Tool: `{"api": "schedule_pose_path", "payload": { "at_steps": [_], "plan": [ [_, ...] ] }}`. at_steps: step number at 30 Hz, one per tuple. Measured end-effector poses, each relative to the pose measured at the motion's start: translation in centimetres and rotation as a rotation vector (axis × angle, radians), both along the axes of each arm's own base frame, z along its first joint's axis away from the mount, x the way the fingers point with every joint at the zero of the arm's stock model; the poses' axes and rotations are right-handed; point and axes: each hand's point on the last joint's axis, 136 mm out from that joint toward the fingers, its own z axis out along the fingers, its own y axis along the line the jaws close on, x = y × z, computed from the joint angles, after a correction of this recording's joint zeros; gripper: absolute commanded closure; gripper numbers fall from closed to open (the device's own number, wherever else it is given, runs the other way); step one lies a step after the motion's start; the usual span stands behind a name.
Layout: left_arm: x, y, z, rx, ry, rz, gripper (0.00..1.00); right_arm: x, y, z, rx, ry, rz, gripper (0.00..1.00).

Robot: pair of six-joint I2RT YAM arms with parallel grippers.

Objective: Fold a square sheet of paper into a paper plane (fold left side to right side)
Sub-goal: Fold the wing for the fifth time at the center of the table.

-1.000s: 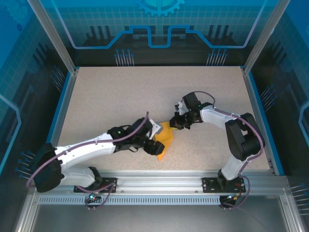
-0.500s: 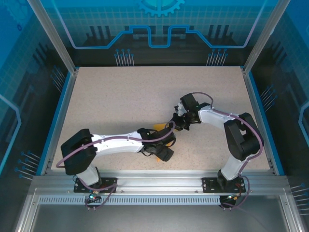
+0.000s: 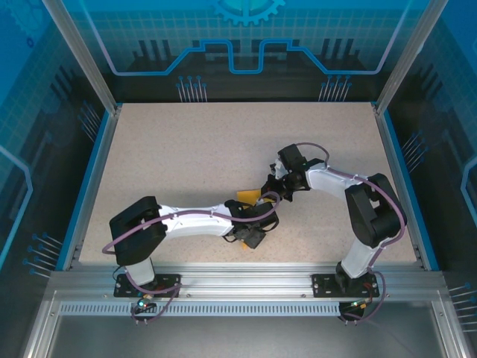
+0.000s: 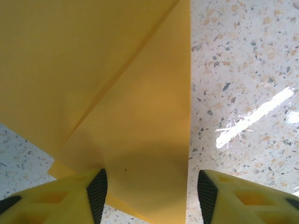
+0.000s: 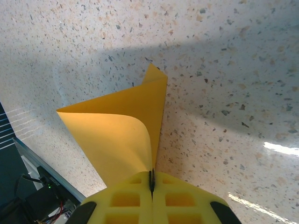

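Observation:
The square sheet of paper (image 3: 247,197) is bright orange and partly folded, with a diagonal crease (image 4: 117,84). It lies mid-table, mostly hidden under my left wrist in the top view. My left gripper (image 4: 152,196) hangs open just above its near end. One fingertip (image 4: 97,196) is over the paper, the other fingertip (image 4: 208,193) over bare table past the paper's right edge. My right gripper (image 5: 151,179) is shut on the sheet's edge, where a curled flap (image 5: 117,135) rises from the table. In the top view the right gripper (image 3: 273,186) sits at the paper's right.
The speckled table (image 3: 186,149) is bordered by blue rails, with an aluminium frame rail (image 3: 246,276) along the near edge. The two wrists are close together at the centre. Open tabletop lies to the left and at the back.
My left arm has come down lower over the paper, so it now covers most of it. The right gripper has stayed on the paper's right edge, shifting only slightly.

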Motion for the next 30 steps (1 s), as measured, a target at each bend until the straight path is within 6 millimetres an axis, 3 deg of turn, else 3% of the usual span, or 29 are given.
{"api": "schedule_pose_path", "payload": {
  "at_steps": [8,26,30],
  "plan": [
    [-0.06,0.14,-0.26,0.002,0.000,-0.002,0.69,0.02,-0.29,-0.52,-0.022,0.006,-0.007,1.00],
    [0.02,0.33,-0.37,-0.030,-0.007,0.003,0.97,0.14,-0.17,-0.33,-0.030,0.003,-0.001,0.99],
    [0.05,0.75,0.15,-0.075,0.006,0.016,1.00,0.11,-0.19,-0.34,-0.031,0.002,0.002,0.95]
  ]
}}
